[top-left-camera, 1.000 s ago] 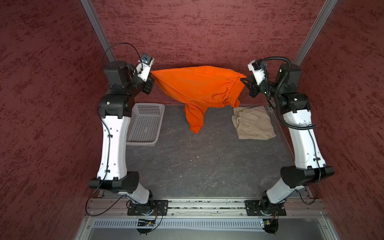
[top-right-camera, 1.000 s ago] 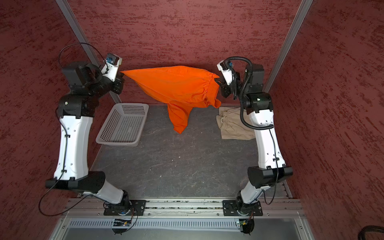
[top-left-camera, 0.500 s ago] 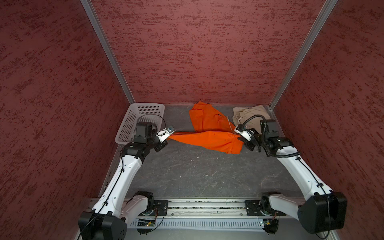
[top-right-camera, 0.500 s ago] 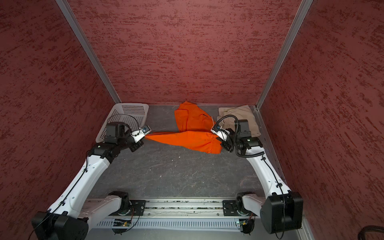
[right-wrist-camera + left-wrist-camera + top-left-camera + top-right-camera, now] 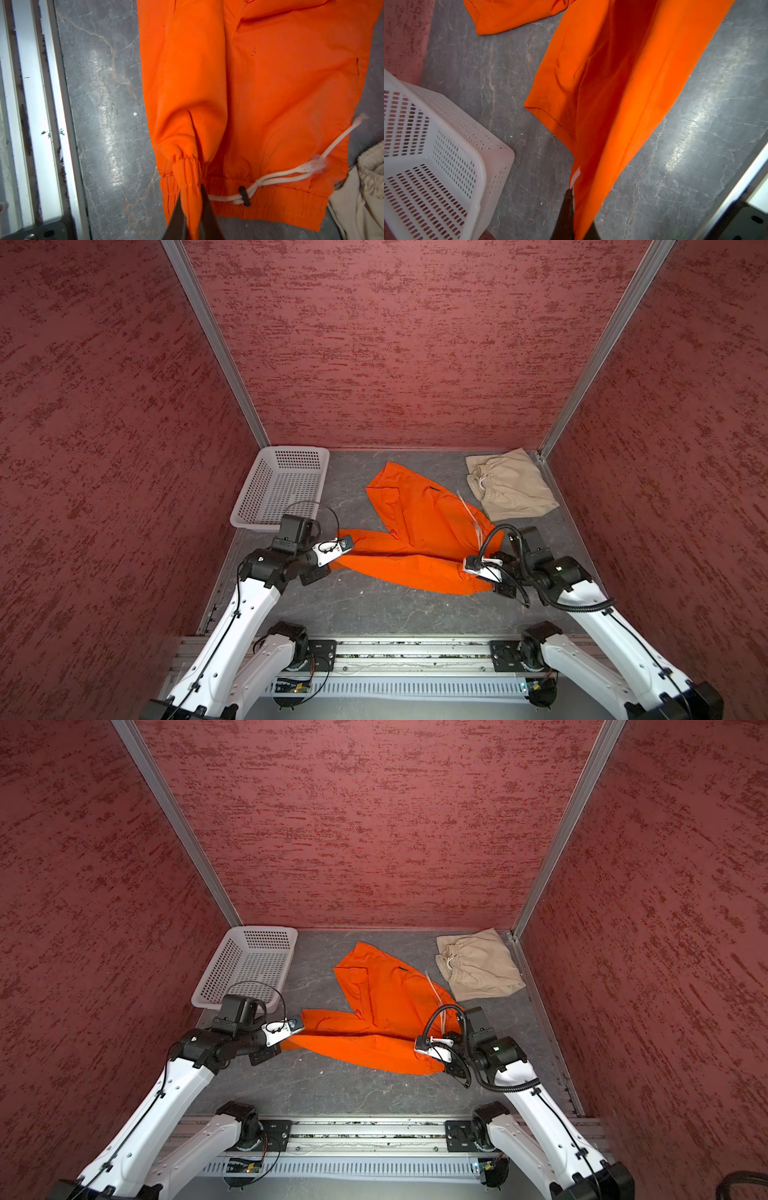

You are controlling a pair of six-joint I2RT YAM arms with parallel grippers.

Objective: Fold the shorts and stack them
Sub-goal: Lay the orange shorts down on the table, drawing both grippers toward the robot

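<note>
Left arm reaching low and forward, left gripper pinched tight on a hem corner of the orange shorts, right arm low, angled inward, right gripper clamped on their gathered waistband

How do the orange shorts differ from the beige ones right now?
The orange shorts sprawl unfolded in the middle; the beige shorts lie folded compactly in the far right corner. The left gripper and right gripper pinch the orange shorts at opposite ends; nothing touches the beige shorts. Both have gathered waists with white drawstrings.
</note>
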